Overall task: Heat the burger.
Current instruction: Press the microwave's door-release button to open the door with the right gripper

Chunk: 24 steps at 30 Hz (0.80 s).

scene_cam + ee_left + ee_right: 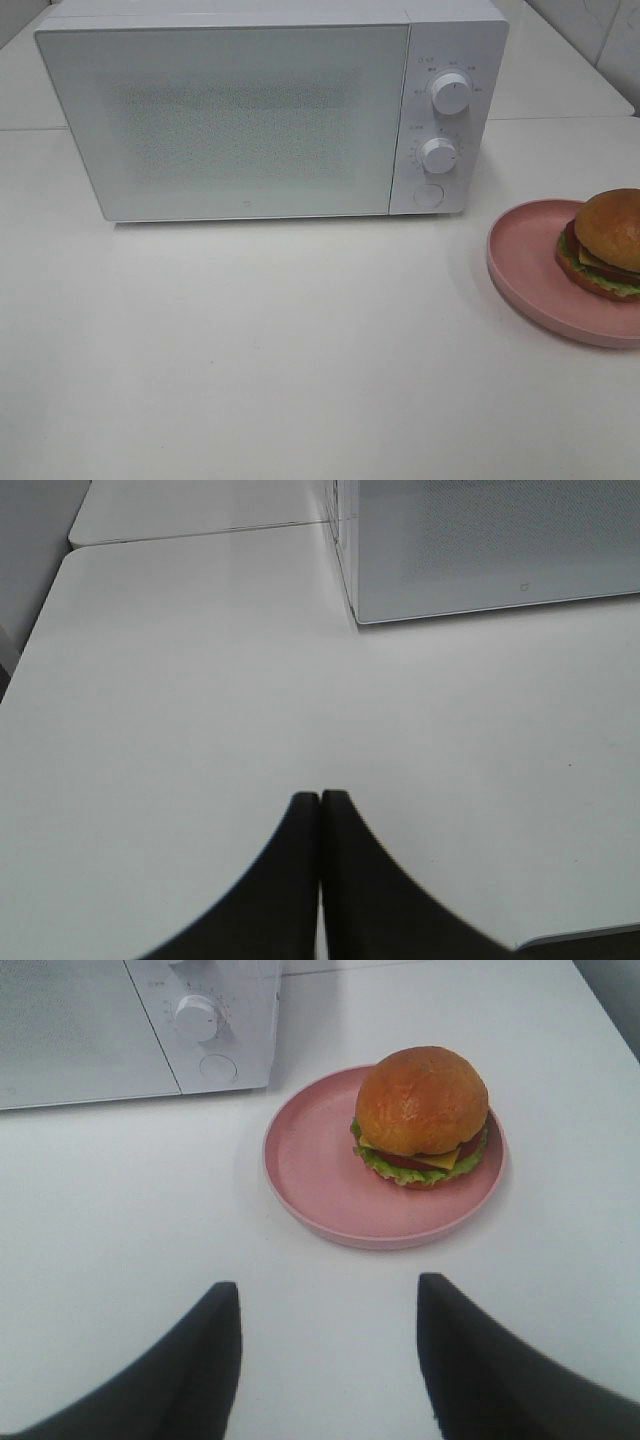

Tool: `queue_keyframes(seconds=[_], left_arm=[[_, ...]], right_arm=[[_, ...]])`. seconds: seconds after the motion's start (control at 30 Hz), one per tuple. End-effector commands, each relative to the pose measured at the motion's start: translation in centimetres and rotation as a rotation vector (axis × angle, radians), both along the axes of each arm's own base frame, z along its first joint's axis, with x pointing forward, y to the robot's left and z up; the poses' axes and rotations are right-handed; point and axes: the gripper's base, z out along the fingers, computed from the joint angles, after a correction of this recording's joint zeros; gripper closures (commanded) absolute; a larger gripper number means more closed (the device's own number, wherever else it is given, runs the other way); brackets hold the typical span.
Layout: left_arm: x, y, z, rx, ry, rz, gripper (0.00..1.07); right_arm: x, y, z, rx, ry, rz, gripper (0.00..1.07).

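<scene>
The burger point(607, 243) is seen on the pink plate point(525, 250), just beside the microwave point(455, 40). The door point(220, 120) is shut (so it should be pulled wide open first). The right gripper point(328, 1290) is spread and empty; the left gripper point(320, 800) is pressed together.

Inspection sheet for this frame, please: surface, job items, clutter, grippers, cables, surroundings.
Surface: white table, bare in front of the microwave.
Job's things: burger sits on a pink plate, to the right of the microwave; microwave door closed.
Clutter: nothing seen.
Grippers: left gripper fingers together, empty; right gripper fingers apart, empty, short of the plate.
Cables: nothing seen.
Surroundings: second tabletop butts on behind.
</scene>
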Motion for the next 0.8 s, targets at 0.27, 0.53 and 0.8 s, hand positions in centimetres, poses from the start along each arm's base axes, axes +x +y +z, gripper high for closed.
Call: queue_keyframes(seconds=[0.27,0.53,0.8], left_arm=[[-0.3,0.0,0.0,-0.007,-0.033,-0.002,1.06],[-0.3,0.0,0.0,-0.007,-0.033,-0.002,1.06],[-0.3,0.0,0.0,-0.007,-0.033,-0.002,1.06]], right_arm=[[6.2,0.1,0.8,-0.002,0.106,0.001,0.56],[9.6,0.1,0.8,-0.007,0.072,0.003,0.56],[13.5,0.0,0.9,-0.003,-0.047,-0.019,0.61]])
